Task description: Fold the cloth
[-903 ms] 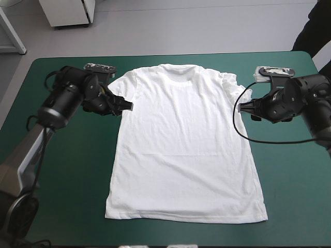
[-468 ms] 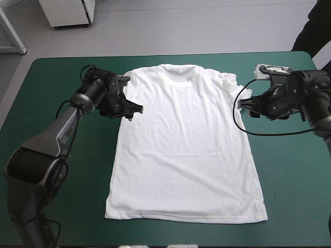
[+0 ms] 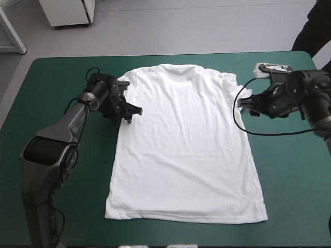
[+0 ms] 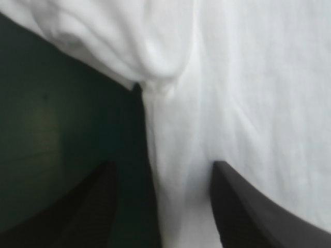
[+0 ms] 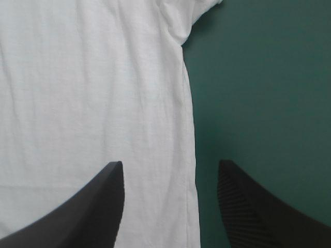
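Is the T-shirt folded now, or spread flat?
Spread flat: the T-shirt lies open on the teal-green cover, its whole outline showing from collar to hem, no part turned over.

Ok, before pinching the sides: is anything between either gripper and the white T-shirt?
Nothing visible. The open left gripper and open right gripper each straddle a side edge of the flat white short-sleeved T-shirt.
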